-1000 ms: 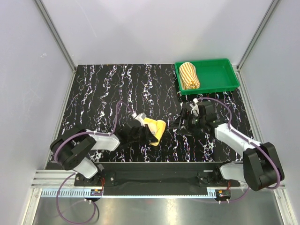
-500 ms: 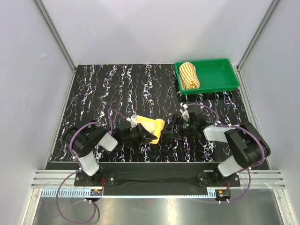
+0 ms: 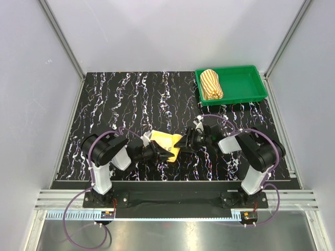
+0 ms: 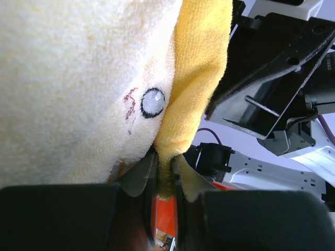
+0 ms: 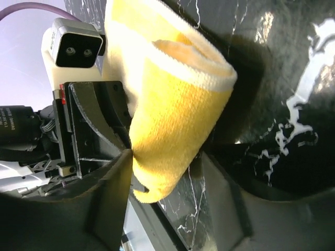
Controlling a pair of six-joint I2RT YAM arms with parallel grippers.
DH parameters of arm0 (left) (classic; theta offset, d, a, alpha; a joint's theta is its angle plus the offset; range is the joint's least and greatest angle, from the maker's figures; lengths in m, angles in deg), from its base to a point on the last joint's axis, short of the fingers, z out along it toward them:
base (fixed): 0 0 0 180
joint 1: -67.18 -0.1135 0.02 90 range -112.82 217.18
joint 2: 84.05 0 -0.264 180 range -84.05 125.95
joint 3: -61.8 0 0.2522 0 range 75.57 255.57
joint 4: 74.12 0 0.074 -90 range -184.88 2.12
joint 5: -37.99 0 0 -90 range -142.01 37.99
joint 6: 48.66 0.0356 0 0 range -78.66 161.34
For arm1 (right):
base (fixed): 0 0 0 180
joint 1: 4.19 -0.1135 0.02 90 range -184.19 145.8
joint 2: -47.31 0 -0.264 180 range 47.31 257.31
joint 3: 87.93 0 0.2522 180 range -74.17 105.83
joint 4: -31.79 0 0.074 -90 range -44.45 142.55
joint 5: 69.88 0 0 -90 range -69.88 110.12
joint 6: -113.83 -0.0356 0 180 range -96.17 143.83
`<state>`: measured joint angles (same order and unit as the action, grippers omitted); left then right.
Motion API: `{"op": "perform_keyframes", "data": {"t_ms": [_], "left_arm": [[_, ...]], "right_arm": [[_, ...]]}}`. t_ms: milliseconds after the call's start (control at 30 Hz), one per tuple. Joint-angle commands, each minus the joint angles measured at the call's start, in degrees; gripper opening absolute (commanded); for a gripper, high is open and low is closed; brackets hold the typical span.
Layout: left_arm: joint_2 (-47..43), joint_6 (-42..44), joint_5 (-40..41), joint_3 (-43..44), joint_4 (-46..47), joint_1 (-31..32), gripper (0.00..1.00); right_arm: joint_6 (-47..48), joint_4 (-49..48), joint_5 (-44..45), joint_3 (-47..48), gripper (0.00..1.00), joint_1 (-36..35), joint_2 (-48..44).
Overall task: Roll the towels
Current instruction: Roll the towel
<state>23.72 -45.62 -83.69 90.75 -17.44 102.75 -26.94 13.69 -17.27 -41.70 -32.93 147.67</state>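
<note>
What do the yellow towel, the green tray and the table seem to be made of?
The yellow towel: soft terry cloth, fuzzy looped surface, likely cotton. The green tray: probably plastic, smooth, slightly glossy. The table: black with white veins, a marble look, perhaps printed.

Count: 2 towels (1 yellow towel (image 3: 167,141), 1 striped towel (image 3: 211,83)), 1 green tray (image 3: 242,83), 2 hands (left hand (image 3: 164,153), right hand (image 3: 184,142)), 1 desk (image 3: 120,99).

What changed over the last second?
The right tool swung left to the yellow towel; its jaws now straddle the towel's end. The left tool kept its pinch on the towel, shifting slightly. The striped towel stayed rolled in the green tray.
</note>
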Motion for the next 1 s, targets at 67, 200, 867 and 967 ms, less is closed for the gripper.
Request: {"op": "perform_keyframes", "data": {"t_ms": [67,200,867,967], "left_arm": [[1.2,-0.9,-1.8,-0.3,5.3,-0.4,0.00],[1.4,-0.6,-2.0,-0.2,4.9,-0.5,0.00],[-28.5,34.7,17.9,19.1,-71.2,2.6,0.68],[-32.1,38.7,29.6,24.1,-80.3,7.9,0.68]], "right_arm": [[0.3,-2.8,2.0,2.0,0.52,-1.6,2.8],[0.1,-2.8,2.1,2.4,0.37,-2.0,3.2],[16.4,50.8,15.8,20.3,0.20,-3.9,-8.2],[17.9,58.4,18.9,23.9,0.20,-4.4,-6.8]]}}
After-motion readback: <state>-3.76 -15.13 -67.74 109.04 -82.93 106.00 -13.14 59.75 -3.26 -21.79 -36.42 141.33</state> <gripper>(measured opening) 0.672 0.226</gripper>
